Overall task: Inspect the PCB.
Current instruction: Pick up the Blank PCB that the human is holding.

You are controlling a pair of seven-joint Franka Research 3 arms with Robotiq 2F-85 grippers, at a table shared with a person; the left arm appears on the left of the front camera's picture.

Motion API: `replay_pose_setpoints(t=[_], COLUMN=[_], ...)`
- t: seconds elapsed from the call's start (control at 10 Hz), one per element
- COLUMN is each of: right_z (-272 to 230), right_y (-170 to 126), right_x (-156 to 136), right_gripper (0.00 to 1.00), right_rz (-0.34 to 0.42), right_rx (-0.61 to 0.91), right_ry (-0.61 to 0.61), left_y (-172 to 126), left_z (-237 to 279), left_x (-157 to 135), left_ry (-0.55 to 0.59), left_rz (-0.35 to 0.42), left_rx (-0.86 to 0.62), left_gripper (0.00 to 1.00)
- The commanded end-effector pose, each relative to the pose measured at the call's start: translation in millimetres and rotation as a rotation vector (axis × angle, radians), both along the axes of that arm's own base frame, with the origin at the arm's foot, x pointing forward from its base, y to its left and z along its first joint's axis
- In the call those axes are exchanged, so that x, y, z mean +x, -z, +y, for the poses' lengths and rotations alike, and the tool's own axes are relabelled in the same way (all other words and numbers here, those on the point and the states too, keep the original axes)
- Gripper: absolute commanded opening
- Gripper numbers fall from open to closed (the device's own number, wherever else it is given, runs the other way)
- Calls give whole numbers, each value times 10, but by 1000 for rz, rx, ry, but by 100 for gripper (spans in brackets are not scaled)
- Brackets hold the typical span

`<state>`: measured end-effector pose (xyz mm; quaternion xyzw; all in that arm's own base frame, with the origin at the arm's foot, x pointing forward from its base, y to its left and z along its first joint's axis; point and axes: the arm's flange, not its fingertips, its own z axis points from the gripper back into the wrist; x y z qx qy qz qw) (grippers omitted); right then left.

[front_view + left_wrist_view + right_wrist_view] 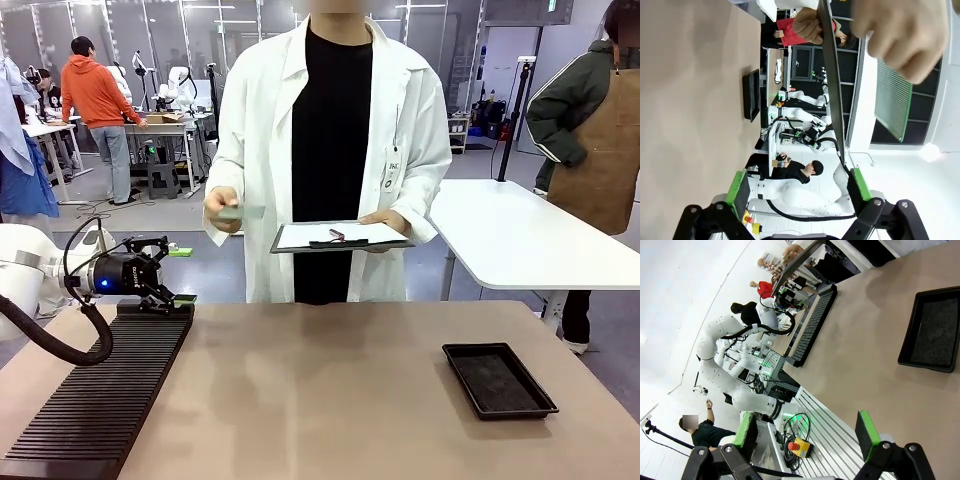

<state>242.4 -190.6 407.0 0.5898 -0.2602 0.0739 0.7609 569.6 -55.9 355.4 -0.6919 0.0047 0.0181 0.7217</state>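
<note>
Green PCB [894,97] in person's hand [900,35], lettering apparently unreadable.

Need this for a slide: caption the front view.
Person in a white coat holds the PCB and a clipboard; left end effector open beside the slotted black rack.

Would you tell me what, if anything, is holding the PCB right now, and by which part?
The person's hand grips the PCB by one end; the left gripper and right gripper hold nothing.
</note>
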Motion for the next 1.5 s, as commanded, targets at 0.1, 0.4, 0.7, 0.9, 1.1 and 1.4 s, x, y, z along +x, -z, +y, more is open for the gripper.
replay_pose_setpoints(t=[0.1,0.4,0.7,0.9,1.1,1.4], right_z=[-15,-15,-15,-15,-15,-15], right_y=[-31,-31,-31,-31,-31,-31], right_x=[8,8,8,8,8,8], right_gripper=[100,100,100,100,100,100], right_rz=[-12,-12,-12,-12,-12,-12], right_rx=[10,10,10,10,10,10], right_ry=[3,3,3,3,3,3], left_y=[-2,-2,-2,0,-140,-214], left_z=[-6,-6,-6,1,120,823], left_x=[7,7,7,0,-220,-844], left_ry=[-5,-5,-5,0,43,53], left_rz=[2,2,2,0,-62,-114], left_rx=[6,6,6,0,64,-57], left_gripper=[100,100,100,100,100,100])
